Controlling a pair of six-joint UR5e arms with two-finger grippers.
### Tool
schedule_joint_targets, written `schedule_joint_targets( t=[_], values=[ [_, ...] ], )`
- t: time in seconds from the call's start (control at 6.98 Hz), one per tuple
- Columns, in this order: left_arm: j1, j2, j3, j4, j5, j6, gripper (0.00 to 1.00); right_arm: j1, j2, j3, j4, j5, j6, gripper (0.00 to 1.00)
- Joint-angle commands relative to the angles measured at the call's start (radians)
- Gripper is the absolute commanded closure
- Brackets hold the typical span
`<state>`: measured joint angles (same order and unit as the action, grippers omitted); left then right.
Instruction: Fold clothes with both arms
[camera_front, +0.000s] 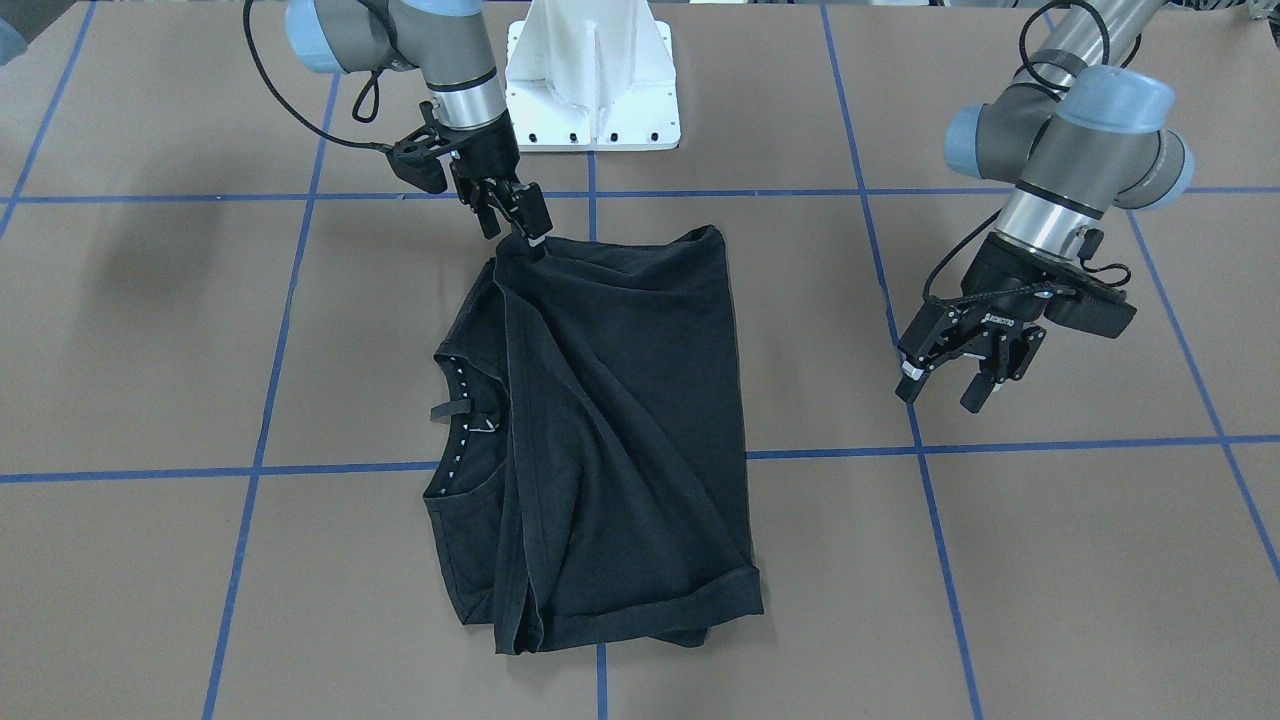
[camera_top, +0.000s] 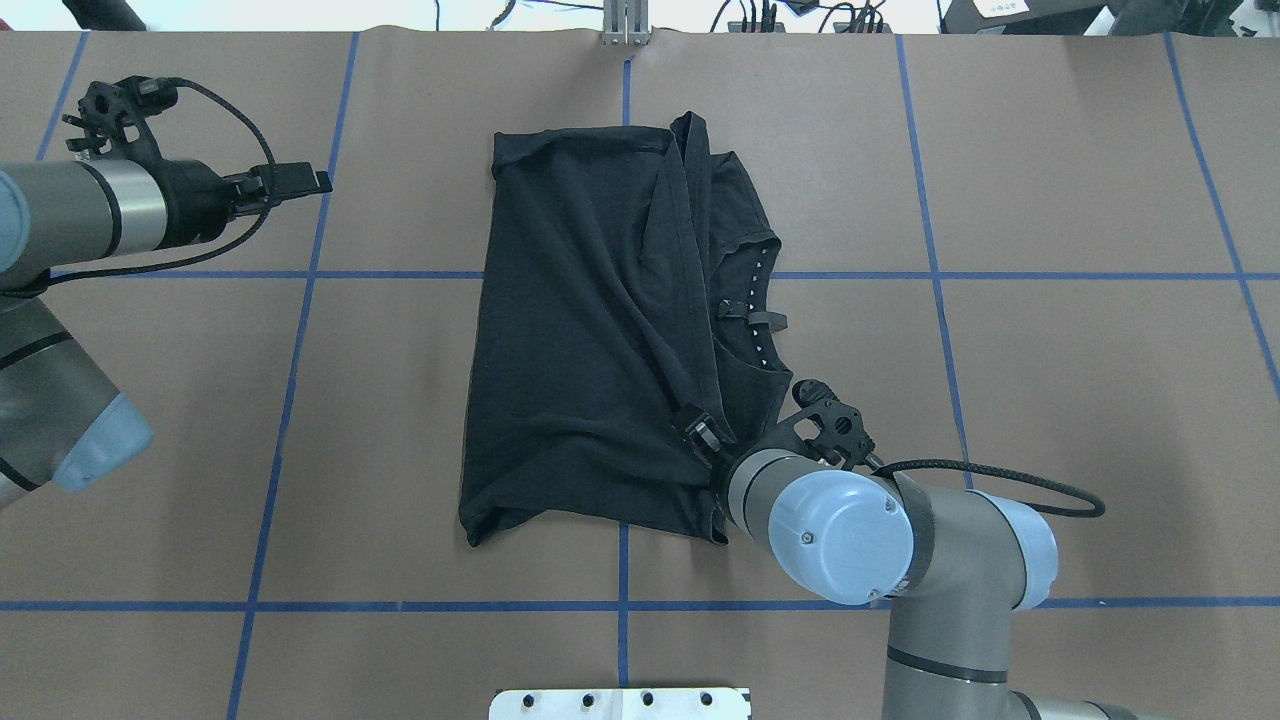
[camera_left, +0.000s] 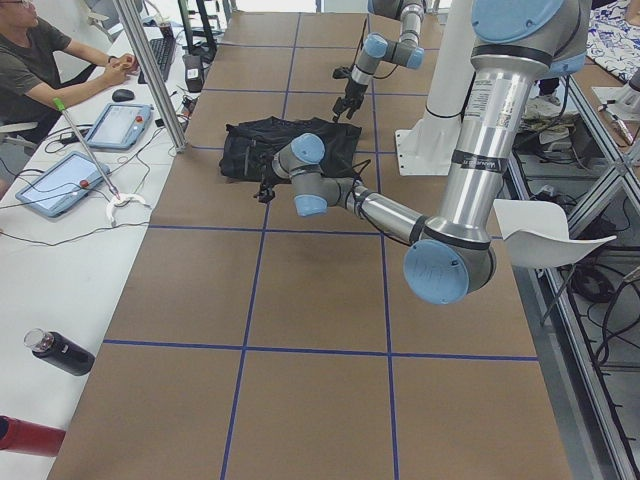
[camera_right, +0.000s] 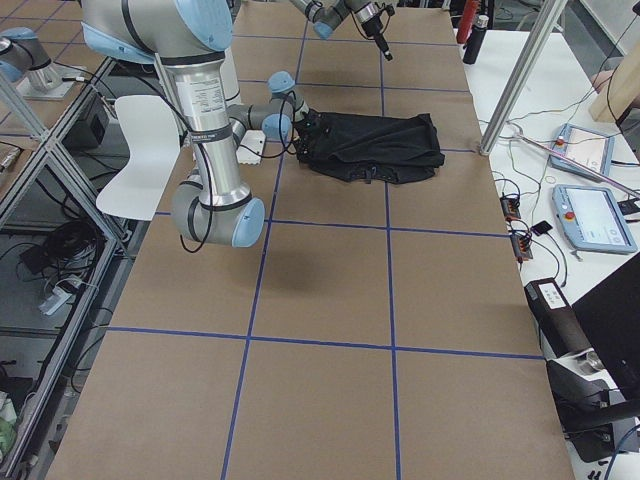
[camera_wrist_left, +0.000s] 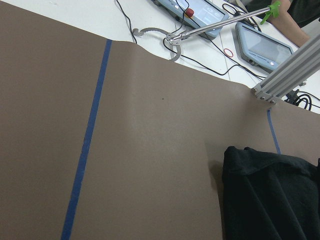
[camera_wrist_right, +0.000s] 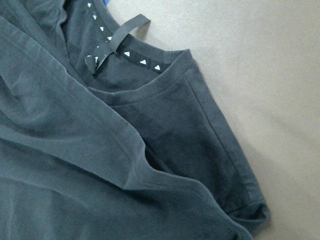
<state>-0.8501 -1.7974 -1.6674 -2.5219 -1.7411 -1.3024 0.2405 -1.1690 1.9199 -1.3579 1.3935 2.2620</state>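
The black T-shirt (camera_front: 640, 420) lies folded lengthwise on the table's middle, also in the overhead view (camera_top: 580, 330). Its print is hidden. The collar (camera_front: 460, 400), with small white triangles on its inner tape, faces the robot's right side and shows close up in the right wrist view (camera_wrist_right: 125, 52). My right gripper (camera_front: 533, 238) is open at the shirt's near corner by the fold edge, also seen from overhead (camera_top: 700, 432). My left gripper (camera_front: 945, 388) is open and empty, hovering above bare table well to the shirt's left. The left wrist view shows only a shirt corner (camera_wrist_left: 275, 200).
The white pedestal base (camera_front: 590, 70) stands just behind the shirt. Blue tape lines (camera_front: 260, 470) cross the brown table cover. Beyond the table's far edge are an aluminium post (camera_left: 150, 70), tablets (camera_left: 60, 180), cables, a bottle (camera_left: 60, 352) and a seated operator (camera_left: 40, 60).
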Motion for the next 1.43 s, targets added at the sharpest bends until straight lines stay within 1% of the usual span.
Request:
schedule_joint_targets(
  t=[0.0, 0.14, 0.29, 0.43, 0.57, 0.72, 0.86, 1.0, 1.15, 1.29],
  values=[
    [0.0, 0.001, 0.0, 0.0, 0.0, 0.0, 0.0, -0.026, -0.014, -0.031, -0.004, -0.002, 0.045, 0.06],
    [0.0, 0.0, 0.0, 0.0, 0.002, -0.002, 0.0, -0.038, -0.02, -0.053, -0.004, -0.002, 0.045, 0.08],
    [0.002, 0.0, 0.0, 0.0, 0.009, -0.002, 0.0, -0.041, -0.018, -0.062, -0.004, -0.004, 0.045, 0.12],
    [0.002, 0.0, 0.0, 0.0, 0.009, -0.002, 0.0, -0.041, -0.015, -0.061, -0.006, -0.002, 0.045, 0.24],
    [0.002, 0.0, 0.0, 0.0, 0.009, -0.002, 0.0, -0.037, -0.012, -0.061, -0.004, -0.002, 0.045, 0.46],
    [0.002, 0.0, 0.0, 0.0, 0.009, -0.002, 0.0, -0.037, -0.017, -0.062, -0.006, -0.002, 0.044, 0.56],
    [0.0, 0.003, 0.0, 0.0, 0.009, -0.002, 0.0, -0.037, -0.015, -0.062, -0.006, -0.004, 0.044, 0.62],
    [0.002, 0.01, 0.0, 0.0, 0.015, -0.002, 0.0, -0.037, -0.011, -0.062, -0.006, -0.002, 0.044, 0.84],
    [0.002, 0.013, 0.0, -0.002, 0.015, -0.002, 0.0, -0.035, -0.012, -0.062, -0.006, -0.002, 0.037, 1.0],
    [0.002, 0.013, 0.0, -0.002, 0.015, -0.002, 0.0, -0.033, -0.015, -0.062, -0.004, -0.002, 0.027, 1.0]
  ],
)
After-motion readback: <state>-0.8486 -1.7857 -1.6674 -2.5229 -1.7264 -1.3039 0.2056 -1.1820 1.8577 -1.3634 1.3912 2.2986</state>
